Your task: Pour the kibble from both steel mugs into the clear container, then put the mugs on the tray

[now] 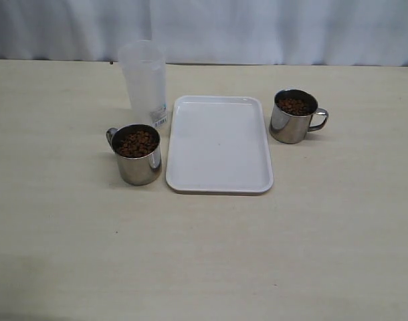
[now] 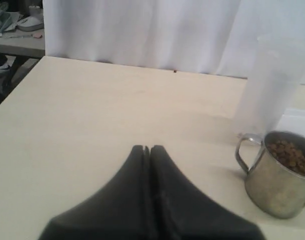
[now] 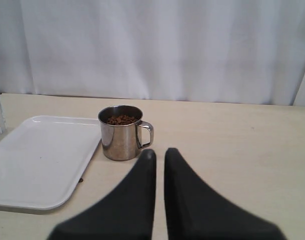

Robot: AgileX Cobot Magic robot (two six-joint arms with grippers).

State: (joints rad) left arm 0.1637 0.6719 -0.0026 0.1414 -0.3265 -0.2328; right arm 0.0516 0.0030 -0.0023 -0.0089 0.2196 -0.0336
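Two steel mugs full of dark brown kibble stand on the table. The left mug (image 1: 138,155) sits left of the white tray (image 1: 219,144), handle pointing away from it; the right mug (image 1: 294,117) sits right of the tray, handle outward. Behind the left mug rises the clear container (image 1: 145,83), upright and empty-looking. Neither arm shows in the exterior view. My left gripper (image 2: 146,148) is shut and empty, short of the left mug (image 2: 280,175) and the container (image 2: 272,85). My right gripper (image 3: 160,152) is shut to a thin slit, empty, well short of the right mug (image 3: 121,132).
A white curtain hangs behind the table's far edge. The tray (image 3: 37,160) holds nothing. A single dark speck lies by its right edge in the right wrist view. Another desk with clutter shows beyond the table's left side in the left wrist view.
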